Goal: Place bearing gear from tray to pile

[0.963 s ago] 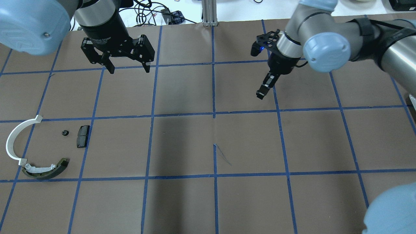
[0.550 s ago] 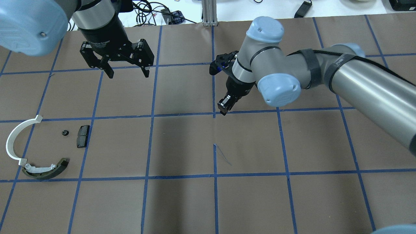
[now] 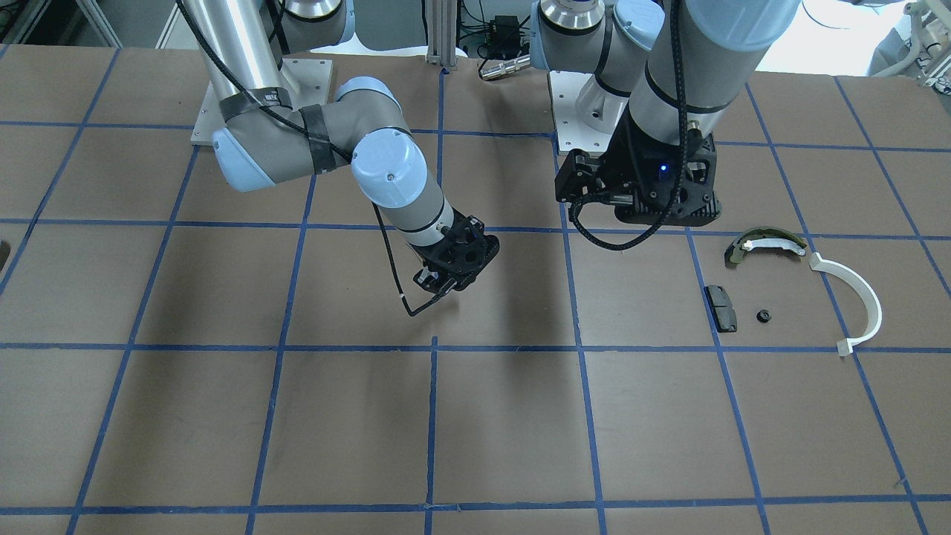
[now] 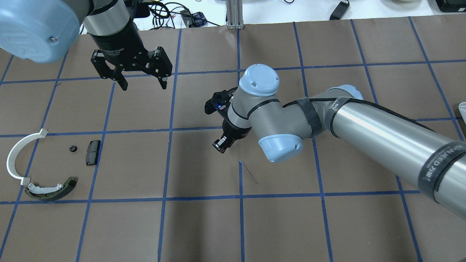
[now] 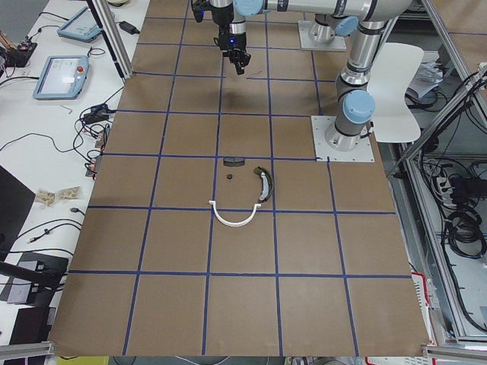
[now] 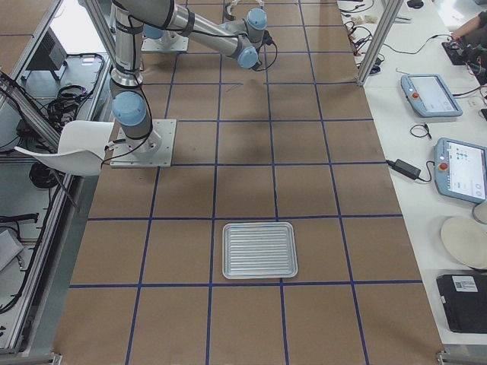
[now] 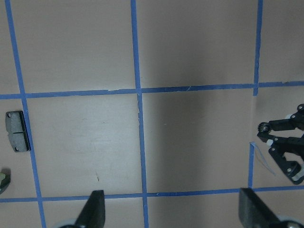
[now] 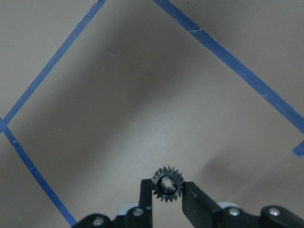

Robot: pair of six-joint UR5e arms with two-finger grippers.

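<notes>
A desk [image 4: 204,225] covered in matte brown paper is seen, ruled into large squares by strips of blue tape. Cables and handheld screens are laid on white benches along its far edge.

One small black bearing gear [image 8: 167,182], round with fine teeth and a centre bore, is pinched between the two slim black fingers of the right tool [image 4: 220,145], which are closed onto its rim. It is held above the paper near the middle of the desk, well apart from the pile.

The left tool [image 4: 144,84], broad and black, is held wide open with nothing between its fingers, towards the far edge of the desk.

Four parts are counted in the pile, near the desk edge on the robot's left. These are one smooth white half-ring strip [image 3: 874,305], one olive-and-white curved shoe [image 4: 51,195] close to the strip's end, one flat black rectangular pad [image 4: 93,153], and one tiny round black part [image 4: 73,148] just beside the pad.

One ribbed silver metal tray [image 6: 259,251] with rounded corners is seen near the desk end on the robot's right.

From overhead the held gear is too small to be made out. No teeth can be told on the tiny black part. In the left wrist view the left tool's fingers are cut off at the bottom edge.
</notes>
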